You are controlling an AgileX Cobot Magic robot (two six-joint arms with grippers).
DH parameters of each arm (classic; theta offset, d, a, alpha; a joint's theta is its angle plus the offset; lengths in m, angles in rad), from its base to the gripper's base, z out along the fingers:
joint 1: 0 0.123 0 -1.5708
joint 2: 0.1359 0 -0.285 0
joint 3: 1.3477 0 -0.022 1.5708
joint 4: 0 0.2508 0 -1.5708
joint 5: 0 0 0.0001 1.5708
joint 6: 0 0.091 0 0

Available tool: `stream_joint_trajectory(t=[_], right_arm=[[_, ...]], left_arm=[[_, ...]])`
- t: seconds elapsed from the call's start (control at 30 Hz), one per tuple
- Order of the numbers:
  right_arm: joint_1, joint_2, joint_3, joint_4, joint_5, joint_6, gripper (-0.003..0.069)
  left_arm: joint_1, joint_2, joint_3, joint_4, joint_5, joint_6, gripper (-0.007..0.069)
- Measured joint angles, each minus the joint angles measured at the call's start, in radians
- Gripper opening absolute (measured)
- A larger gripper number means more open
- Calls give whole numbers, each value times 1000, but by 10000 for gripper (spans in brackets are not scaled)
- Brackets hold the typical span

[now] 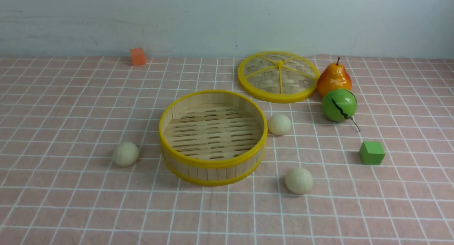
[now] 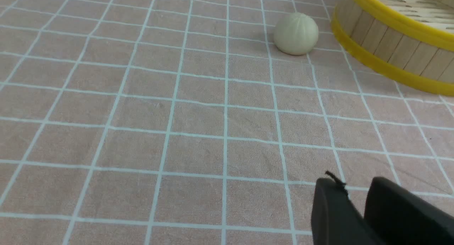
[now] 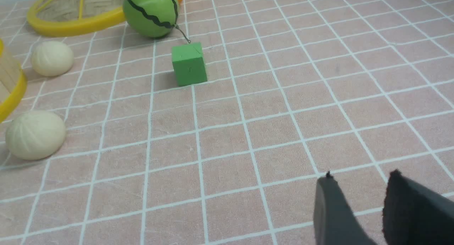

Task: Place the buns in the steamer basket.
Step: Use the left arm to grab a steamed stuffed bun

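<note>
The pink cloth with a white grid covers the whole table in front of you. In its middle stands your landmark, the round, shallow bamboo-slat steamer basket with yellow rims, upright, with its slotted floor facing up.

Behind the steamer basket and to its right lies the flat woven bamboo lid with a yellow rim and spokes, near the basket but apart from it. Farther right of the basket, past the lid, stands the orange-and-yellow toy pear. Just in front of the pear is the glossy green ball with a black zigzag stripe. The two may be touching, but the front view does not settle it.

The three small, round, cream-white buns all sit on the cloth outside the basket. The first bun is near the basket's left side. The second bun is just beside its right wall. The third bun is right of the basket and nearer the robot, apart from the wall.

The small green cube sits well to the basket's right. The small orange block sits far behind the basket on its left, by the wall.

Your left gripper hangs over bare cloth left of the basket, and your right gripper over bare cloth to its right. On each, the black fingers are slightly parted and hold nothing.
</note>
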Motion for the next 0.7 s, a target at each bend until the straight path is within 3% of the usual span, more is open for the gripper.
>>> stream_joint_trajectory(t=[0.7], right_arm=[[0,0,0,0,0,0,237]], left_arm=[[0,0,0,0,0,0,142]])
